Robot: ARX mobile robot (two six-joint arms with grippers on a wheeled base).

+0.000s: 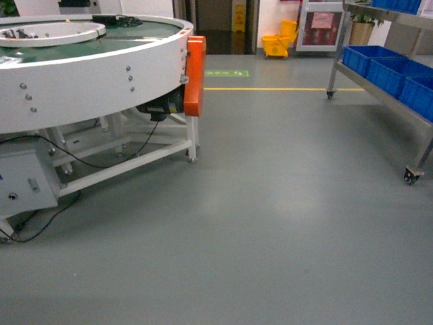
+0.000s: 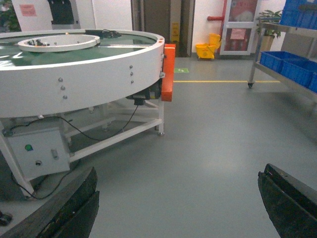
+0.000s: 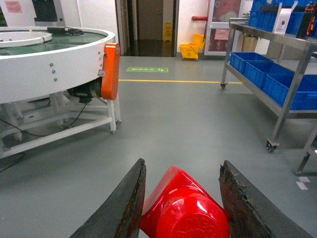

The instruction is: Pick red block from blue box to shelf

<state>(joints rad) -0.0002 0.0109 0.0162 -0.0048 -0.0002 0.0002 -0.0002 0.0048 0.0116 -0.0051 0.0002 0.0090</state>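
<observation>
Your right gripper [image 3: 181, 198] is clenched on the glossy red block [image 3: 185, 210], its round stud facing the camera, above grey floor, with the shelf [image 3: 277, 74] well apart; your left gripper [image 2: 173, 198] hangs released.

Open grey floor [image 1: 284, 223] between round conveyor table [image 1: 88, 74] (left) and shelf [image 1: 385, 88] at right.

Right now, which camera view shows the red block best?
The right wrist view: the red block fills the space between the right gripper fingers, close and sharp. The head view and the left wrist view do not show it; the left gripper is open and empty.
</observation>
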